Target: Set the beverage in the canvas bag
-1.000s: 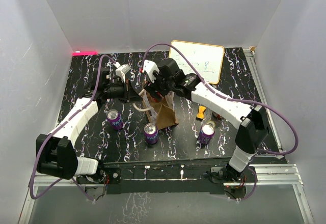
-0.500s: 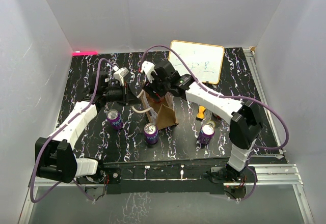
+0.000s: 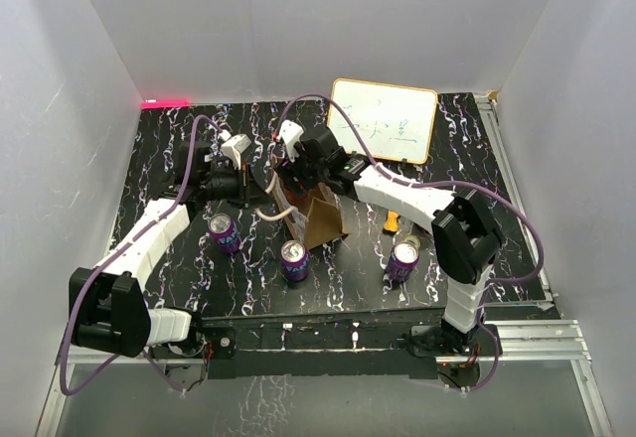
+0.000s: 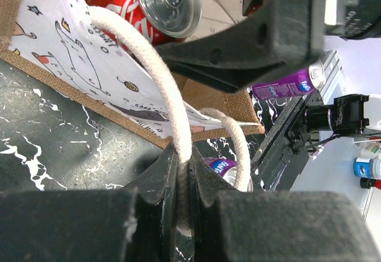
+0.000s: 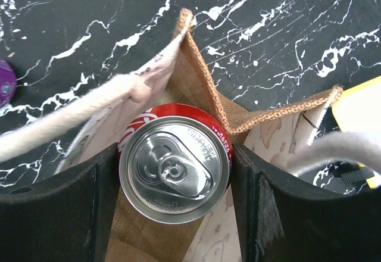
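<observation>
Now L fingers [image 4: 159, 181] pinch handle [image 4: 171, 104], R fingers [image 5: 89, 214] grip red can [image 5: 174, 175] in canvas bag [image 5: 202, 74].

Other things on the black desk [image 3: 467, 139]
Three purple soda cans stand near the front: the left can [image 3: 223, 230], the middle can [image 3: 294, 259] and the right can [image 3: 402, 261]. A small orange thing [image 3: 393, 222] lies near the right can. A whiteboard [image 3: 386, 121] with scribbles lies at the back. A red light [image 3: 165, 102] glows at the back left.
</observation>
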Robot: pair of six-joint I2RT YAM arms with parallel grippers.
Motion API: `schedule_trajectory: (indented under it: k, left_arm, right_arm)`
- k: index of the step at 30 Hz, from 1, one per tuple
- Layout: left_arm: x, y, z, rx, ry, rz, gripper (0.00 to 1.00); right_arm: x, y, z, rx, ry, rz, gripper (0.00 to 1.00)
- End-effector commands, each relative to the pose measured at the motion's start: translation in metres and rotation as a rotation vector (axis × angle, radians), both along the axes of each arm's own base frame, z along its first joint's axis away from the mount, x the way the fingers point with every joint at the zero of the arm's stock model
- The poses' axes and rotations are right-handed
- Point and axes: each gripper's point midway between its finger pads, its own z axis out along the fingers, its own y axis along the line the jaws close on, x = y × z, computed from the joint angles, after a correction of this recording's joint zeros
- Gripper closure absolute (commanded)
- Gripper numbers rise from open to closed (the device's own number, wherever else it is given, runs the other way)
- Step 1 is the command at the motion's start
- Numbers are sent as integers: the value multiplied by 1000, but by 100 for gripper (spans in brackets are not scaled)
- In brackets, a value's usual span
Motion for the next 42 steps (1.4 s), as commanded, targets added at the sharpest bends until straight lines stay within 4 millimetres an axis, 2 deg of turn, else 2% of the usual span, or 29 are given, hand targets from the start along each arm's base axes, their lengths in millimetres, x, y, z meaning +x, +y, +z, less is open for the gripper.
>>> schedule_trajectory:
  k: [1,12,21,28,31,35,42]
  left_arm:
    - [-5,2,1,0,-26,-15,100]
    - [-12,2,-6,14,9,-43,100]
    - [-14,2,-13,21,39,-55,100]
    - [-6,7,-15,55,13,-17,100]
    - [-4,9,-17,69,14,-10,100]
    - [-2,9,-19,75,19,-9,100]
    - [5,14,-27,115,37,21,100]
  right_arm:
    - [32,11,45,148,-150,-74,92]
    - [55,9,46,167,-172,-151,92]
    - [66,9,21,151,-130,-226,92]
    - [53,22,1,152,-55,-140,92]
    - [48,23,-9,141,-29,-120,87]
    - [43,26,-11,143,-9,-86,77]
    - [32,38,-1,177,10,-3,70]
